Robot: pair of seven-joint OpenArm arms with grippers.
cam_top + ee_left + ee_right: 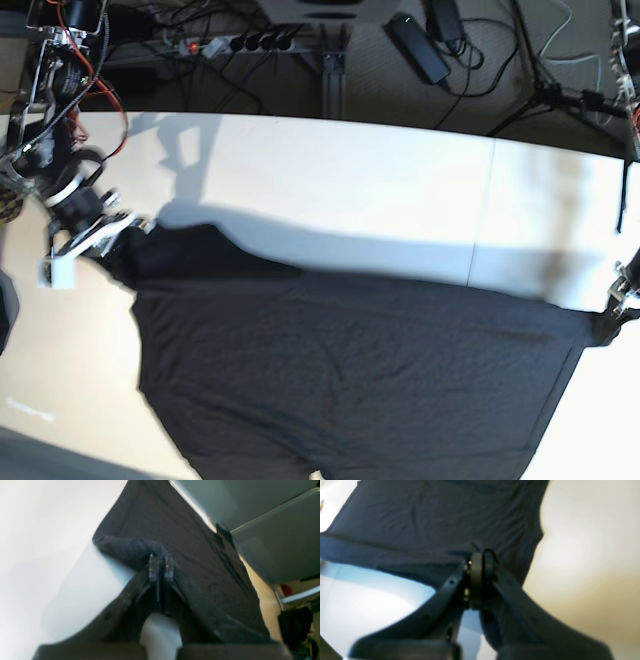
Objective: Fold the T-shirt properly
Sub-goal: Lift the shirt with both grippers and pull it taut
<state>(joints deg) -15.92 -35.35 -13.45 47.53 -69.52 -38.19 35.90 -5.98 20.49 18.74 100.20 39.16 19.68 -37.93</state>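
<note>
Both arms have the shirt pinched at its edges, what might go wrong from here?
1. The left gripper pinches only a thin rolled edge of the T-shirt; it may slip free under tension.
2. The right gripper holds bunched, creased cloth, so wrinkles may get folded in.
3. The shirt's lower part leaves the base view, possibly overhanging the table and dragging.

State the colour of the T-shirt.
Plain dark charcoal T-shirt; clearest in the base view.

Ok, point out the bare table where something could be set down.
Free: the white table strip between its far edge and the T-shirt. Crowded: the near half under the shirt, and both top corners, pinched by the right gripper and left gripper.
</note>
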